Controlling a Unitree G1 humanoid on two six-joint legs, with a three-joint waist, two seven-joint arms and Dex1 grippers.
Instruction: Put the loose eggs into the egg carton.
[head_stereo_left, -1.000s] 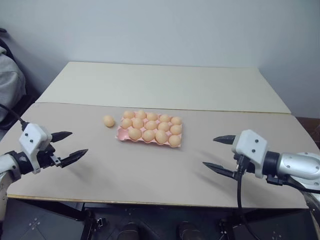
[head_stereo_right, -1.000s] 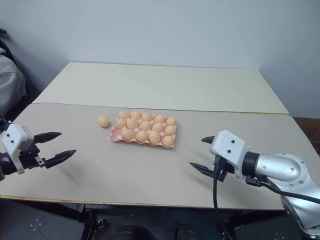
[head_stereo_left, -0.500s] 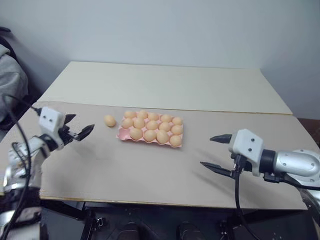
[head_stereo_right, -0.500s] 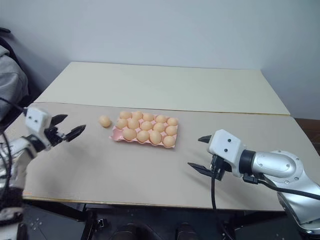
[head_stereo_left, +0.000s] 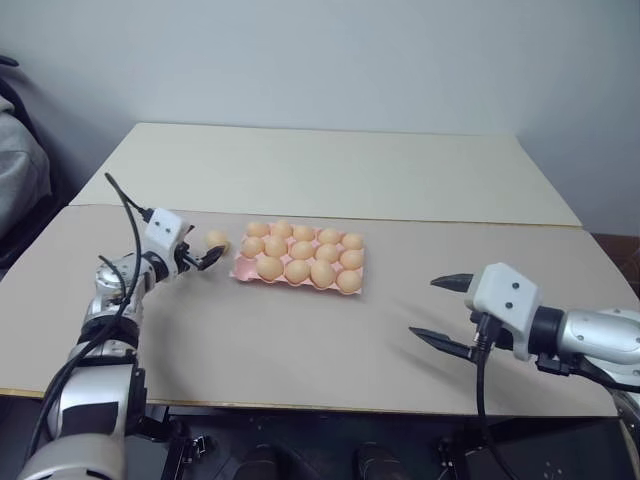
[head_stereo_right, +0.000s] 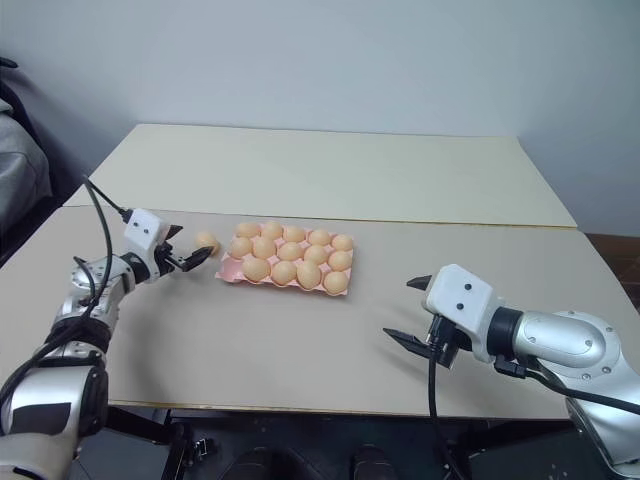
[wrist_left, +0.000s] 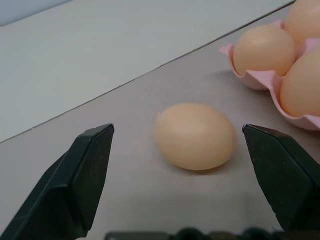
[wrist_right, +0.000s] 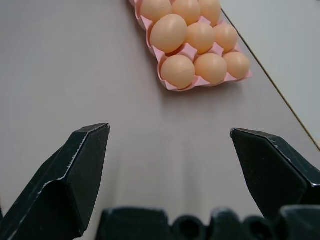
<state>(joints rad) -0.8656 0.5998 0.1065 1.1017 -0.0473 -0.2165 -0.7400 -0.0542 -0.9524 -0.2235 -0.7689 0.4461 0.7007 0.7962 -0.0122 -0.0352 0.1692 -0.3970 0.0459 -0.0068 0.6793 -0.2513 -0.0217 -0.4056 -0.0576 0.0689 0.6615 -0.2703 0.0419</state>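
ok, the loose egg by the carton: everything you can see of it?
The loose egg is a smooth, matte, light orange-tan oval, whole, lying on its side on the grey-beige table, just off the egg carton on the robot's left, apart from it. The left gripper is open, fingers flanking the egg, not touching.

One loose egg (head_stereo_left: 217, 239) is lying on the table (head_stereo_left: 300, 340) just left of the egg carton (head_stereo_left: 300, 257), which is sitting mid-table, nearer the near edge than the far.
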